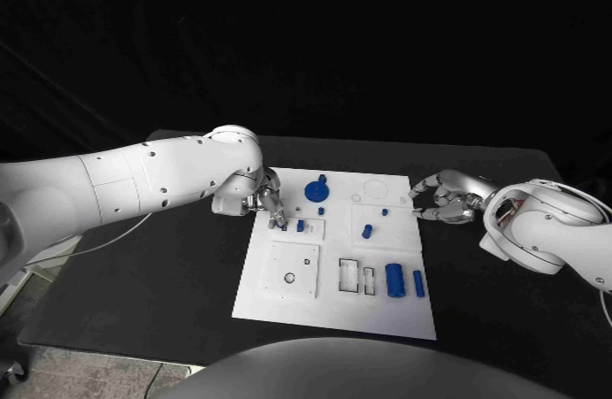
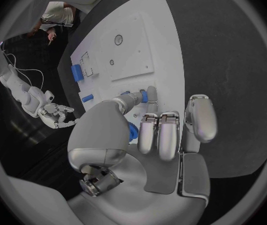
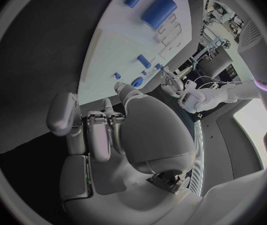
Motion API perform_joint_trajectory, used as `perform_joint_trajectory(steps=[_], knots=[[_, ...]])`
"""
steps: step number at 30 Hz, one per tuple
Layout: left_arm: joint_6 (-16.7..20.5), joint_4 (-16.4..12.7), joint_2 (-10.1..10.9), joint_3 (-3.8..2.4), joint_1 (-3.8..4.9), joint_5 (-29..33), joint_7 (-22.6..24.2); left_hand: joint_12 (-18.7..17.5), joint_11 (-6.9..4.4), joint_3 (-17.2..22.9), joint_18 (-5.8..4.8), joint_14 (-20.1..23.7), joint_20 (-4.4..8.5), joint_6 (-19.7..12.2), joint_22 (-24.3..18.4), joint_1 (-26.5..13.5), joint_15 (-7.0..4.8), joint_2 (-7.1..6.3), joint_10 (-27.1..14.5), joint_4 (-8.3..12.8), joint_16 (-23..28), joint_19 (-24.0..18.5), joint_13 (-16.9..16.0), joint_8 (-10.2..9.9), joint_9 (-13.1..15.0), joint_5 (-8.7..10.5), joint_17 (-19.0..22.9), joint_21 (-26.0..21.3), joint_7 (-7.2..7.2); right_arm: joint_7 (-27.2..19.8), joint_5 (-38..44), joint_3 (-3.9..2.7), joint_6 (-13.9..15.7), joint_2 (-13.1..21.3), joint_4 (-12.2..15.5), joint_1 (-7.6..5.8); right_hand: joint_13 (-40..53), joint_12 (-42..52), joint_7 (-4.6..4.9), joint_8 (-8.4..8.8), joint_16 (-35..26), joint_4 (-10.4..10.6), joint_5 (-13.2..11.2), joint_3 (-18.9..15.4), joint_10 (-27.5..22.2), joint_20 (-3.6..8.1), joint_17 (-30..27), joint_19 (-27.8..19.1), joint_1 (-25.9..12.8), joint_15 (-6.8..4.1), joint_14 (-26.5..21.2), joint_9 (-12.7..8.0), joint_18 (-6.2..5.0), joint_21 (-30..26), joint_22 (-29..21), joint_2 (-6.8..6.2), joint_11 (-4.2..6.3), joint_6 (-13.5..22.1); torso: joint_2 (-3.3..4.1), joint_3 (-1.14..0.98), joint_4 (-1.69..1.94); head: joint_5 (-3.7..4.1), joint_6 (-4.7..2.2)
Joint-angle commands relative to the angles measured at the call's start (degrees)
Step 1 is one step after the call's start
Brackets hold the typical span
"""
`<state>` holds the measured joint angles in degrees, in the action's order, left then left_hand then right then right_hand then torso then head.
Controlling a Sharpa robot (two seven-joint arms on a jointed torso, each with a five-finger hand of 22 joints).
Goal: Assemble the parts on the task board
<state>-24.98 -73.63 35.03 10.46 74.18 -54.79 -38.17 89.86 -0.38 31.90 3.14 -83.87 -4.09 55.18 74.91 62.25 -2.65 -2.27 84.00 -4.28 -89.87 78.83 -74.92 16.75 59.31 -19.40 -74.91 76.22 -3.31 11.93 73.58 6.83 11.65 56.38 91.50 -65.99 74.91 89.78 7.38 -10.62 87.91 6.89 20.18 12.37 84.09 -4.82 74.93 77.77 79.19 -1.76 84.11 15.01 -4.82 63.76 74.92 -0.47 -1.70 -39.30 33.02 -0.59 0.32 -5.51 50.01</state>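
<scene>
White plate (image 1: 334,310), the task board, lies flat on the black bench (image 1: 153,284) between my two hands. My left hand (image 1: 259,200) hangs over the board's far left part, fingers curled downward; its fingertips (image 2: 147,96) reach a small blue peg (image 1: 301,226) standing in a raised white block (image 1: 296,228) just below that hand. From the left wrist the thumb and one finger close toward this peg, but I cannot tell whether they actually pinch it or only touch it. A round blue disc (image 1: 317,189) with a knob lies on the board just beside my left hand, toward my right hand. My right hand (image 1: 444,198) hovers at the board's far right edge, fingers bent inward and apart from one another, with nothing visible between them; its fingertips (image 3: 122,88) sit just above the board's edge. Beside that hand, on the board, stand a short blue peg (image 1: 386,211) and a slanted blue pin (image 1: 367,232). Nearer my body, well away from both hands, a thick blue cylinder (image 1: 395,280) and a thin blue rod (image 1: 418,282) lie side by side, next to two open rectangular slots (image 1: 357,276). A square white panel (image 1: 294,271) with a small hole occupies the near left part.
</scene>
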Motion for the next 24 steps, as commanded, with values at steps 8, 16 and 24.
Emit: perform_joint_trajectory(steps=[8,16,24], knots=[[-1.99,0.35,-0.43,0.36,0.00,0.44,-0.42,0.14,0.44,-0.78,0.63,-6.13,-0.10,0.41,10.04,-0.82,0.45,0.37,6.00,-0.21,-0.13,-0.34,-15.08,-0.39,-0.28,0.10,-15.09,-0.32,-0.23,0.19,0.15,0.01,-0.61,-0.02,0.01,0.04,15.09,0.22,0.06,0.28,-0.15,-0.12,0.20,0.41,5.91,-0.11,13.79,-0.45,0.11,0.46,4.71,-0.07,-0.88,-0.38,7.48,0.57,-0.41,-0.35,0.01,-0.01,-0.02,0.01,-0.01],[-2.06,0.59,-0.76,0.43,0.00,0.66,-0.45,0.14,0.46,-1.05,0.66,-6.13,-0.12,0.41,10.00,-0.99,0.47,0.42,6.00,-0.30,-0.13,-0.43,-15.08,-0.49,-0.38,0.23,-15.09,-0.44,-0.25,0.19,0.13,0.01,-0.61,-0.03,0.05,0.05,15.09,0.22,0.06,0.28,-0.15,-0.12,0.20,0.41,5.91,-0.11,13.79,-0.45,0.11,0.46,4.71,-0.07,-0.88,-0.38,7.48,0.57,-0.41,-0.35,0.03,-0.03,-0.02,0.00,-0.01],[-2.43,1.16,-1.26,0.73,-0.07,0.64,-0.50,0.14,0.48,-1.29,0.67,-6.13,-0.14,0.40,10.00,-1.12,0.49,0.53,6.00,-0.39,-0.13,-0.46,-15.08,-0.59,-0.48,0.36,-15.09,-0.47,-0.26,0.20,0.12,0.01,-0.60,-0.03,0.05,0.05,15.09,0.22,0.06,0.28,-0.15,-0.12,0.20,0.41,5.91,-0.11,13.79,-0.45,0.11,0.46,4.71,-0.07,-0.88,-0.38,7.48,0.57,-0.41,-0.35,0.05,0.01,0.00,0.04,-0.01]])
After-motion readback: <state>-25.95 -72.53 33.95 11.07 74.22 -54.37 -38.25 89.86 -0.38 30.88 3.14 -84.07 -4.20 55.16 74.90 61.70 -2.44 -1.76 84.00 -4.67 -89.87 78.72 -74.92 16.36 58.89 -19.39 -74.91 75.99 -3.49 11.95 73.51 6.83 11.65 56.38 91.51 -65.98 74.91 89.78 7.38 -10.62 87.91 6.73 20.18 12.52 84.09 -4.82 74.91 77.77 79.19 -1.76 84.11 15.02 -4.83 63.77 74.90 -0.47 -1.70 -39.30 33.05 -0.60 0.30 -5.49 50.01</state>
